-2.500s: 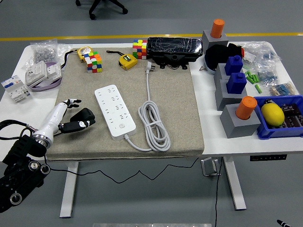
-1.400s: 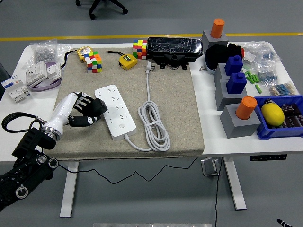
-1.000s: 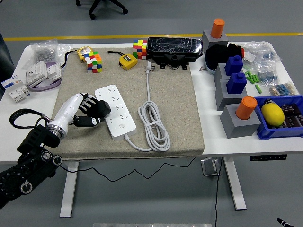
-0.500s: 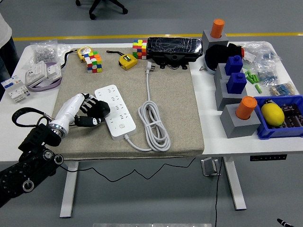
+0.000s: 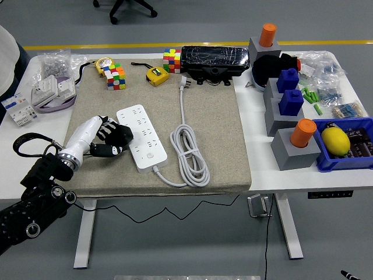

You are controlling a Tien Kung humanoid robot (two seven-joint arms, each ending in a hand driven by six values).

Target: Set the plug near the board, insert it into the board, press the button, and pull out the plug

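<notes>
My left hand [image 5: 112,139] rests on the coarse beige mat [image 5: 215,134], its black fingers [image 5: 121,135] curled around a black plug, touching the left edge of the white power strip [image 5: 141,136]. The strip's smooth white cable [image 5: 187,153] coils just to its right and runs far to its own plug [image 5: 183,82], which lies near the black wrapped box [image 5: 214,58]. Rubik's cubes [image 5: 115,76], yellow tape measures [image 5: 156,74] and grey blocks [image 5: 296,147] capped with orange cylinders ring the desk [image 5: 259,169]. A blue bin [image 5: 348,162] at the right holds a lemon [image 5: 335,140].
</notes>
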